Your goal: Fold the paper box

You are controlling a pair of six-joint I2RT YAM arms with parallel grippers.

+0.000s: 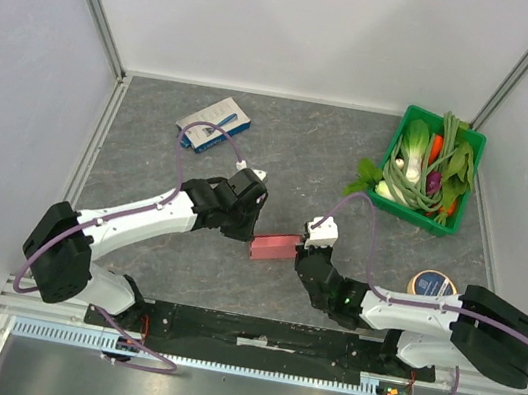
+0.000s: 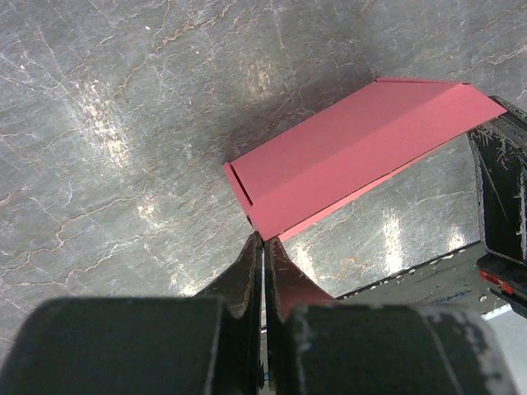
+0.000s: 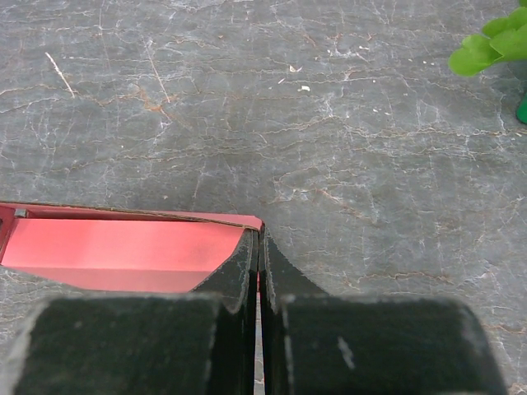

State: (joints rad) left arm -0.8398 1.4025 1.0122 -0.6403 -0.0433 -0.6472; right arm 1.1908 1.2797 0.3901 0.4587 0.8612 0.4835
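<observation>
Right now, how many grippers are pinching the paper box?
2. The left gripper is shut on the paper box at its left end in the top view, the right gripper on its right end. Neither is hidden.

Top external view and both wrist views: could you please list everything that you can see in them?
paper box: one, pink-red, mid-table between the arms
white-and-blue box: one, far side, left of centre
crate: one, green, far right
vegetables: several, green, white, orange, purple, inside the crate
round item: one, blue and tan, beside the right arm
table: one, grey marbled
left pincer: one, black, shut on the paper box's left end
right pincer: one, black, shut on its right end
</observation>
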